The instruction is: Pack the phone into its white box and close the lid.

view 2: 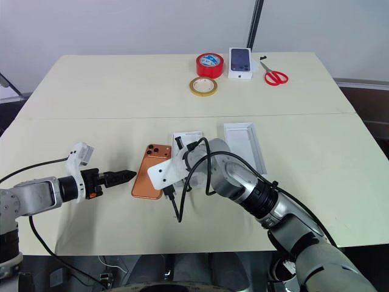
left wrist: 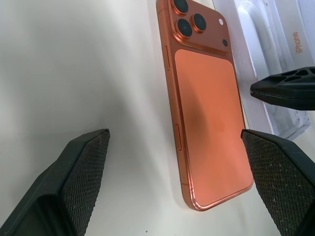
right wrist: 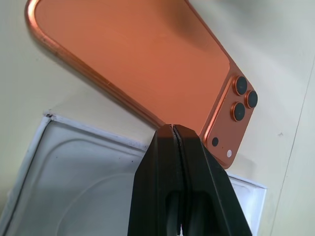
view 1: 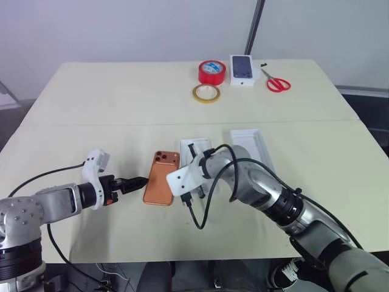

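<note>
L gripper (view 1: 141, 181) has its fingers (left wrist: 81, 172) spread wide, empty, tips just beside the phone's near-left edge, not touching. R gripper (right wrist: 173, 132) has fingers pressed together, holding nothing, tip at the phone's right long edge where it meets the white moulded insert (right wrist: 83, 182); contact can't be confirmed.

The phone (view 1: 162, 177) lies back-up on the table (view 1: 121, 97), lenses toward the far edge, roughly mid-table nearer the front edge. A white tray (view 1: 252, 149) lies to the right, apart.

Progress: phone not yet packed; boxing and lidding both left.

Hidden: R arm covers much of the insert and whatever lies under it; can't tell whether that tray is box or lid.
</note>
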